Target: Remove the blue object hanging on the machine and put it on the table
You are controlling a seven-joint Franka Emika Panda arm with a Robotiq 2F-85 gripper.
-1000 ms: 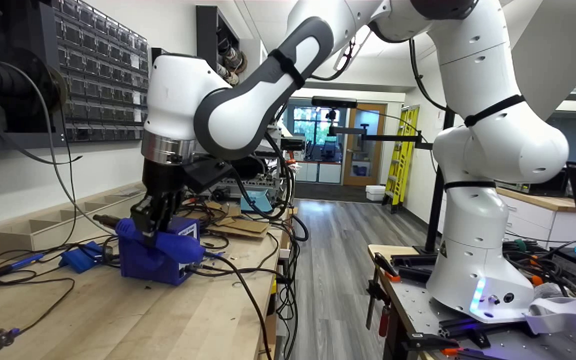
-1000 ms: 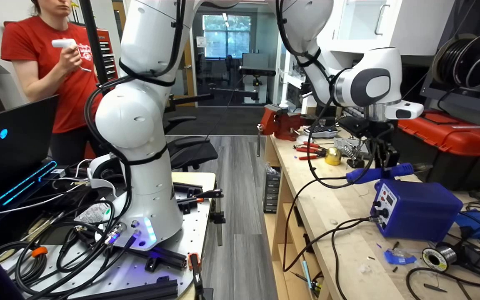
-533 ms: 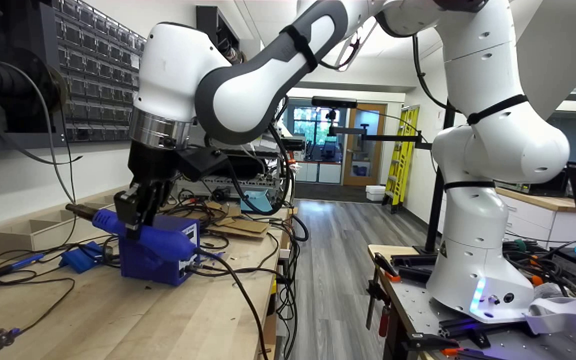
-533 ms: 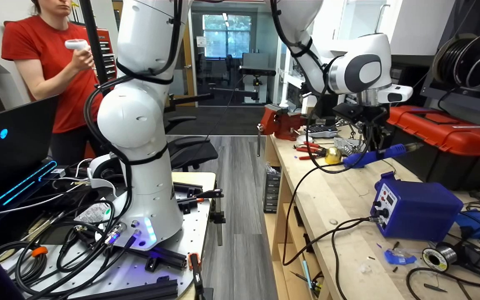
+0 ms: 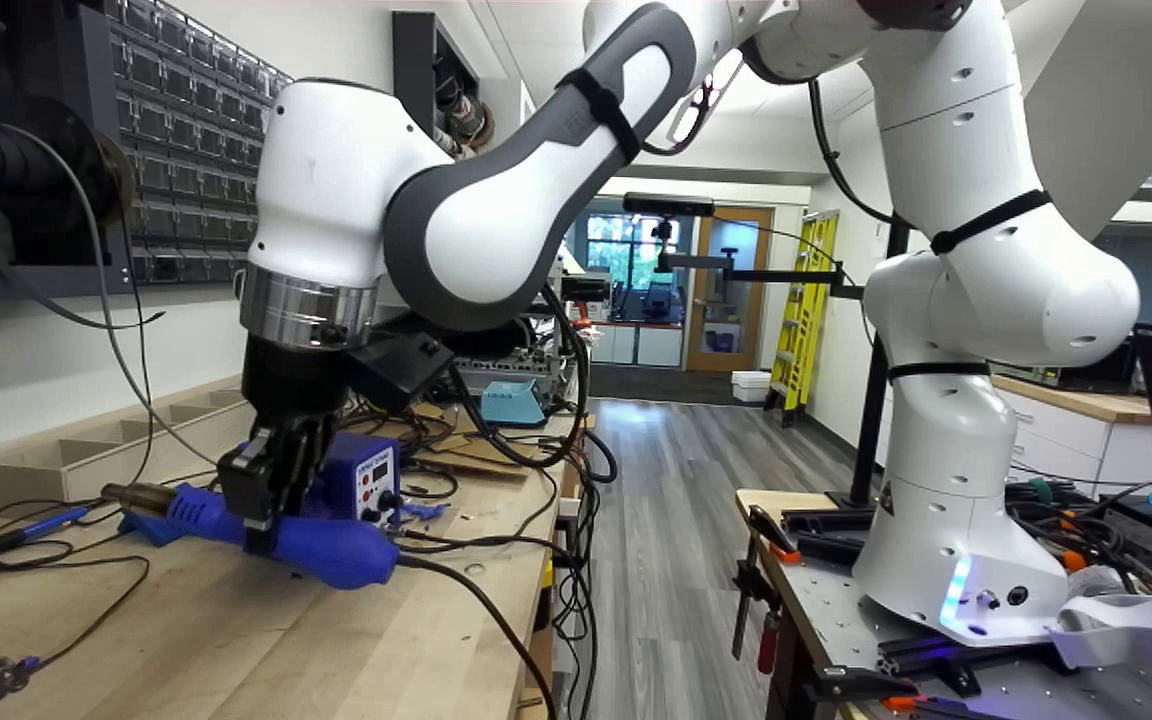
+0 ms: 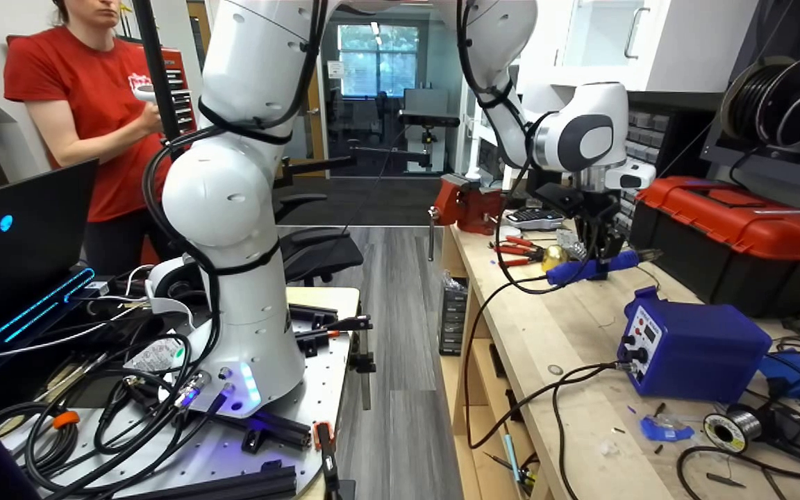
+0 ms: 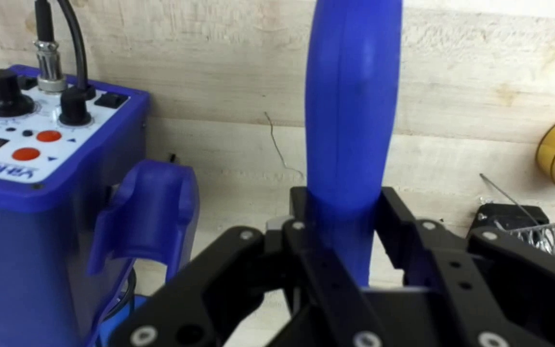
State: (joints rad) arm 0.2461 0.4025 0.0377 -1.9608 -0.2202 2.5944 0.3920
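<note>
wrist view: gripper (image 7: pixel 344 205) clamped around blue object (image 7: pixel 352 106), upper centre
machine (image 7: pixel 51 231): left edge, gap between
table (image 5: pixel 356 650): in an exterior view, edge at lower centre

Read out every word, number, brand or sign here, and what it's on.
"YIHUA", probably; blurred, upside down in the wrist view: blue machine.
Yellow triangular sign, symbol unreadable: robot base.
Round logo, too small: laptop.
Print, unreadable: red shirt.
Lettering, too small: light-blue box.
Anything else: unreadable.

Smooth, faintly glossy plastic blue object (image 7: pixel 352 120); grained, matt wooden table (image 7: pixel 219 91).
</note>
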